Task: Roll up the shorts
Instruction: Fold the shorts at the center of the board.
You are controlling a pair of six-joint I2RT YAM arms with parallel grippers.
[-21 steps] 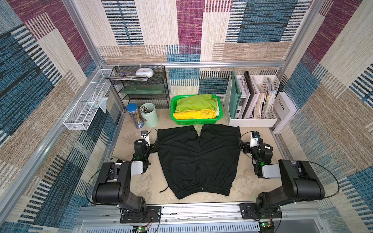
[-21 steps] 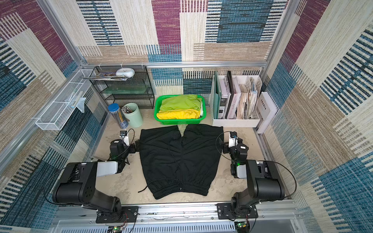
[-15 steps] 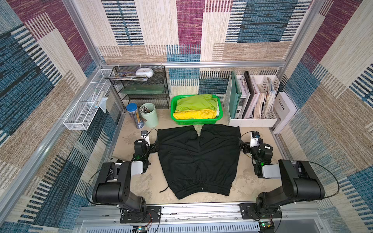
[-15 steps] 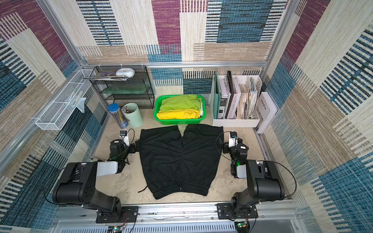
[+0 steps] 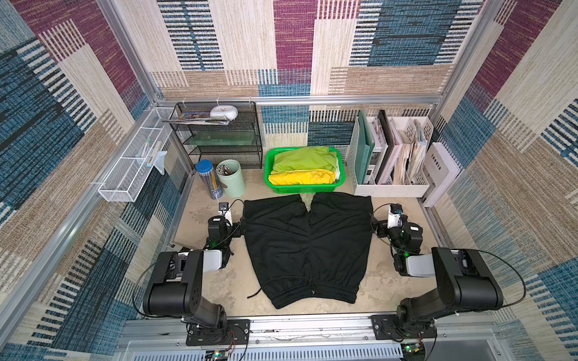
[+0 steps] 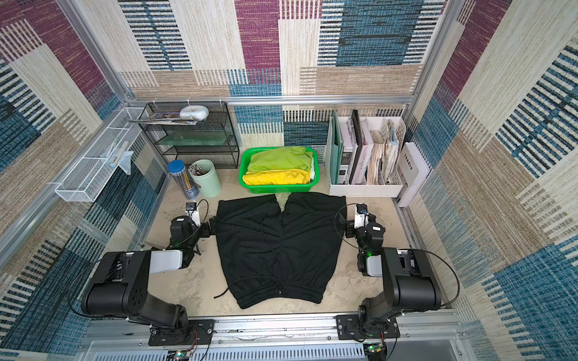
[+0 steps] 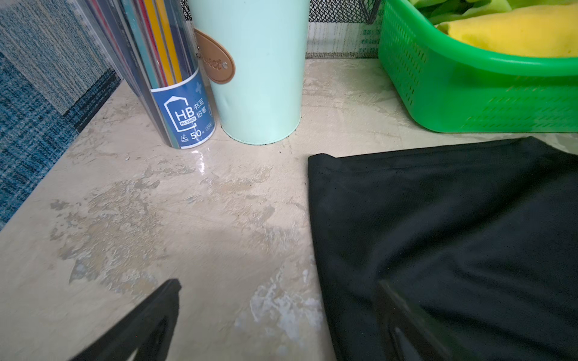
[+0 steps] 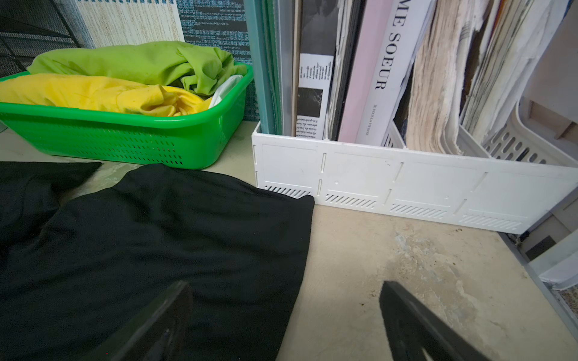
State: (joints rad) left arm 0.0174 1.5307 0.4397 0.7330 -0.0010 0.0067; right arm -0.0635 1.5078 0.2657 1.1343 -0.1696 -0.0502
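Ahead of the left claw (image 7: 280,283), toward its outer side, a clear pencil tube (image 7: 175,78) has a blue label reading "HB", "50" and "书写铅笔". Beside it, the brown tag (image 7: 215,59) on the mint cup (image 7: 259,78) shows script, seemingly "sweet". Ahead of the right claw (image 8: 285,283), a magazine spine (image 8: 387,62) reads "ME SOEUR". Farther outward, a white book (image 5: 438,168) seems to read "Inedia".

Patchwork woven wall panels (image 5: 291,47) in blue, maroon and beige enclose a mottled beige tabletop (image 5: 233,281). Left of the green basket (image 5: 300,188) stand a mint cup (image 5: 233,183), a pencil tube (image 5: 209,179) and a black mesh shelf (image 5: 225,137). Right of it stands a white file rack (image 5: 391,189).
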